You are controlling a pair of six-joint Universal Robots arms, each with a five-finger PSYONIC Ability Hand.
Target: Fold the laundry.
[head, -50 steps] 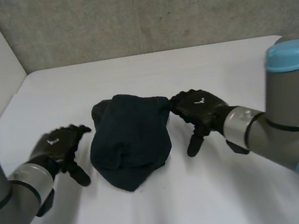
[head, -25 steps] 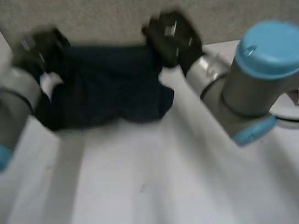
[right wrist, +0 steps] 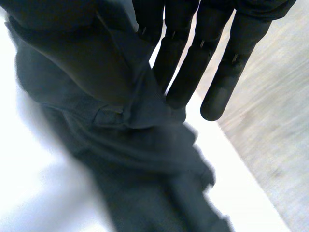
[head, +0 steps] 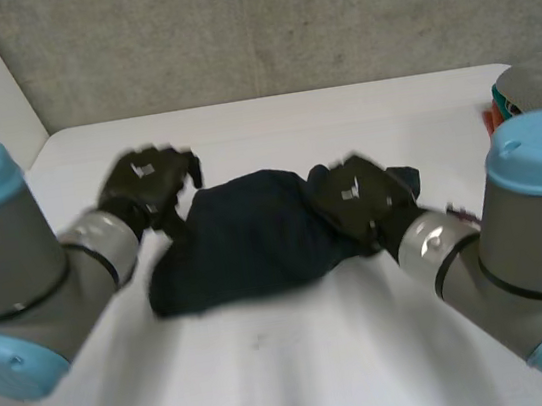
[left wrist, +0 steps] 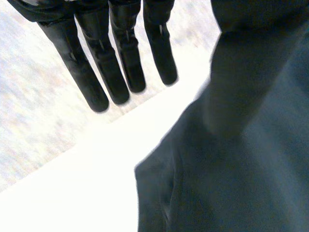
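Now left hand (head: pixel 147 180), right hand (head: pixel 362 200) (straight-fingered) bracket dark cloth (head: pixel 246 242).

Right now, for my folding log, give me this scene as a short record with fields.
item: dark navy cloth, one piece, lying rumpled across the middle of the white table
left robot hand: at the cloth's far left corner; fingers straight, cloth beside them
right robot hand: over the cloth's right end; fingers straight, cloth alongside them
fold state: no neat fold yet
other: grey item at the table's right edge, cut off, cannot identify
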